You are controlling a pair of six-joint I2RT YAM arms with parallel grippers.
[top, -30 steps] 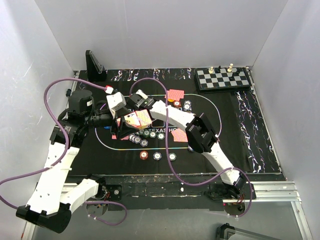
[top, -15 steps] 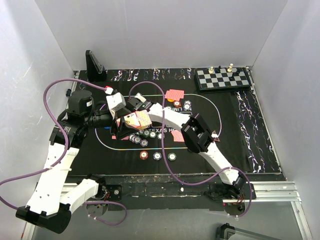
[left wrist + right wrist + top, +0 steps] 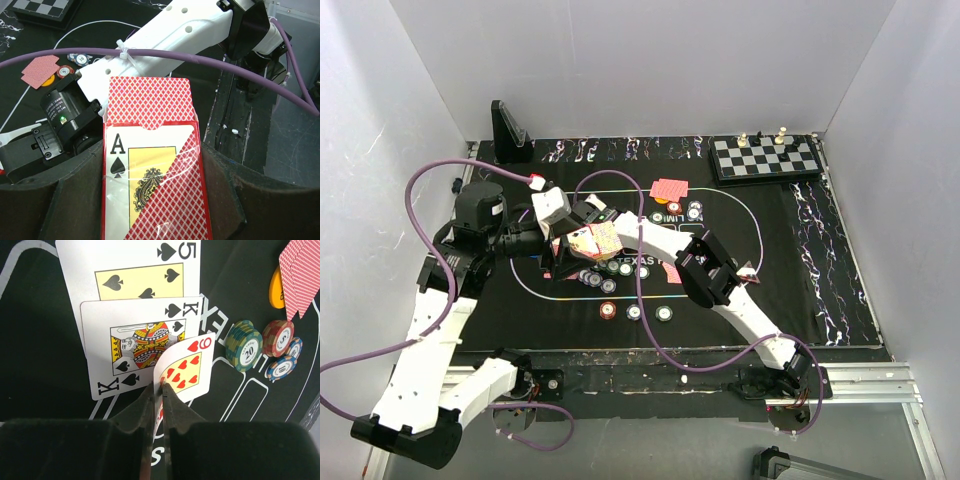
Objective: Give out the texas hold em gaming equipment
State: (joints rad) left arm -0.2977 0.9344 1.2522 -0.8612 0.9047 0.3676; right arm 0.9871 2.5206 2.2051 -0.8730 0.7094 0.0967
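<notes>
Over the desk's left-middle, the left gripper clamps a red diamond-patterned card box showing an ace of spades. Just beside it, the right gripper pinches a nine of hearts by its edge.

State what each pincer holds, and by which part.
Left pincer: the card box, clamped across its long sides. Right pincer: the nine of hearts, pinched at its lower edge.
</notes>
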